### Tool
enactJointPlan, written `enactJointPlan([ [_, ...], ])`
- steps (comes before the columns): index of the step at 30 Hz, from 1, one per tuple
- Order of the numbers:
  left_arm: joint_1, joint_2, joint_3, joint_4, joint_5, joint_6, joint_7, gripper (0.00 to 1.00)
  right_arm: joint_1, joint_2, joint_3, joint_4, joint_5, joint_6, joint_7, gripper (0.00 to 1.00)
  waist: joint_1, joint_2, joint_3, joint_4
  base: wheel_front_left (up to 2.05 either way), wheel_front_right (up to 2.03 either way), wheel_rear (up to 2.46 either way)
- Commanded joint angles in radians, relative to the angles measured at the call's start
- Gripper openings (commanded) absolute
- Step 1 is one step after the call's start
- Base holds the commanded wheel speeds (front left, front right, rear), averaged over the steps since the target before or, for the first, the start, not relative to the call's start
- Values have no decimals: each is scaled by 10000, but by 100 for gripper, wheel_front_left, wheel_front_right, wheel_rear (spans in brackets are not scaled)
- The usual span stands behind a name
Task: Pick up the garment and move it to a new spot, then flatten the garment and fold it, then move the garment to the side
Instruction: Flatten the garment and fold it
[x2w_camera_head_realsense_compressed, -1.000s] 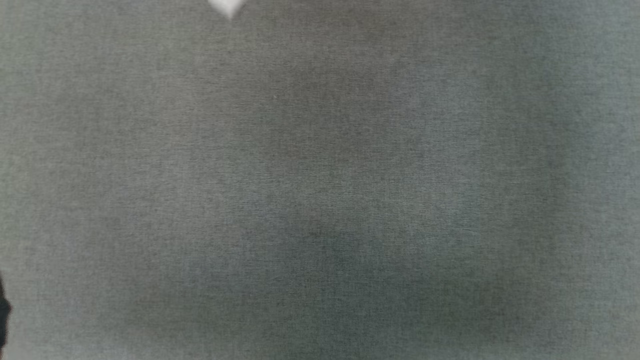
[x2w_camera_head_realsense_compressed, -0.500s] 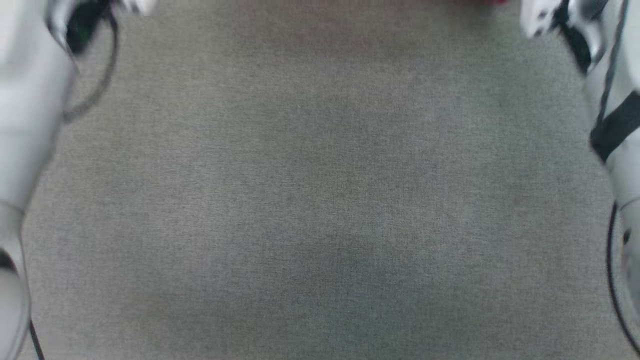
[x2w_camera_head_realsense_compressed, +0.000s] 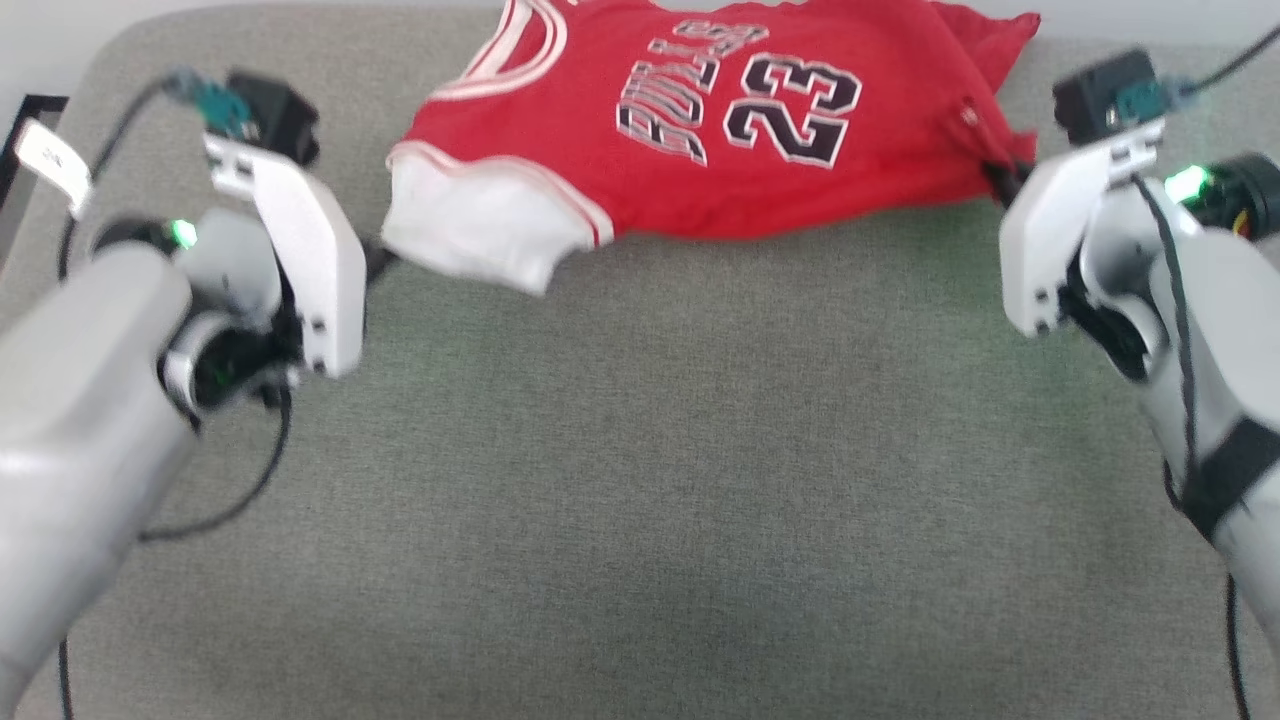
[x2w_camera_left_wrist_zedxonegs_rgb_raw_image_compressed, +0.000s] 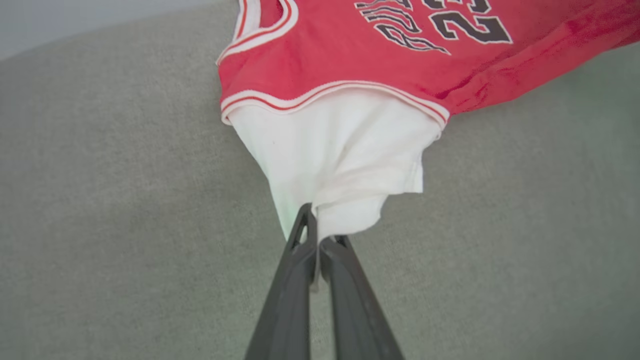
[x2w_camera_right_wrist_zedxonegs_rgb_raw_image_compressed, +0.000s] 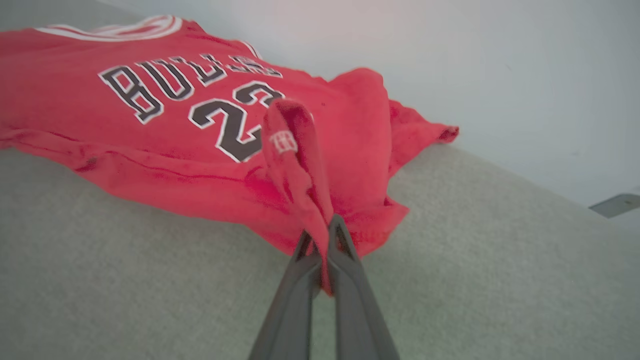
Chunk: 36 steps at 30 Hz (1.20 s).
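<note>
The garment (x2w_camera_head_realsense_compressed: 700, 120) lies at the far edge of the grey surface (x2w_camera_head_realsense_compressed: 640, 450). The left gripper (x2w_camera_left_wrist_zedxonegs_rgb_raw_image_compressed: 317, 232) is clamped on its white sleeve (x2w_camera_left_wrist_zedxonegs_rgb_raw_image_compressed: 345, 150), the right gripper (x2w_camera_right_wrist_zedxonegs_rgb_raw_image_compressed: 322, 235) on a red corner (x2w_camera_right_wrist_zedxonegs_rgb_raw_image_compressed: 295, 150) (the hem, probably). It should be pulled evenly, both pinches held firm.

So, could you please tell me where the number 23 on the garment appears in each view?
Head view: the number 23 sits top centre, on the garment.
Left wrist view: top edge, right of centre.
Right wrist view: left of centre.
Shared landmark: the striped neckline.
</note>
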Motion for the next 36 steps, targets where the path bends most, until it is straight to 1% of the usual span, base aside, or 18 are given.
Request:
enactJointPlan([
  [1, 512, 237, -67, -579, -156, 305, 178, 0, 599, -369, 253, -687, 373, -3, 343, 0, 0, 0, -168, 41, 0, 0, 0],
  [4, 1322, 732, -110, -1727, -432, 929, 389, 0, 1518, -1014, 381, -1943, 1008, -3, 989, 0, 0, 0, -308, 50, 0, 0, 0],
  [10, 2832, 1687, -180, -3938, -848, 2101, 492, 0, 3355, -2085, 0, -4266, 1637, -3, 2062, 0, 0, 0, -534, 23, 0, 0, 0],
  [14, 3647, 2261, -267, -5132, -1009, 2751, 404, 0, 4656, -2618, -299, -5833, 1869, -5, 2864, 0, 0, 0, -641, 11, 0, 0, 0],
  [16, 4004, 2481, -253, -5643, -1116, 3057, 346, 0, 5313, -2802, -660, -6404, 2013, -3, 3268, 0, 0, 0, -674, 3, 0, 0, 0],
  [19, 4460, 2811, -296, -6277, -1247, 3473, 300, 0, 6238, -2860, -1201, -7249, 2137, -3, 3747, 0, 0, 0, -715, 5, 0, 0, 0],
  [20, 4460, 2811, -296, -6277, -1247, 3473, 300, 0, 6238, -2860, -1201, -7249, 2137, -3, 3747, 0, 0, 0, -715, 5, 0, 0, 0],
  [28, 5646, 3438, -505, -7614, -1653, 4419, 284, 0, 8469, -2737, -2192, -9142, 2428, -3, 4857, 0, 0, 0, -789, -134, 0, 0, 0],
  [32, 6081, 3644, -629, -8136, -1877, 4742, 387, 0, 9248, -2635, -2678, -9756, 2500, -3, 5173, 0, 0, 0, -791, -194, 0, 0, 0],
  [36, 6009, 3858, -598, -8529, -1881, 4880, 530, 0, 9592, -2403, -3223, -10148, 2448, -3, 5214, 0, 0, 0, -759, -227, 0, 0, 0],
])
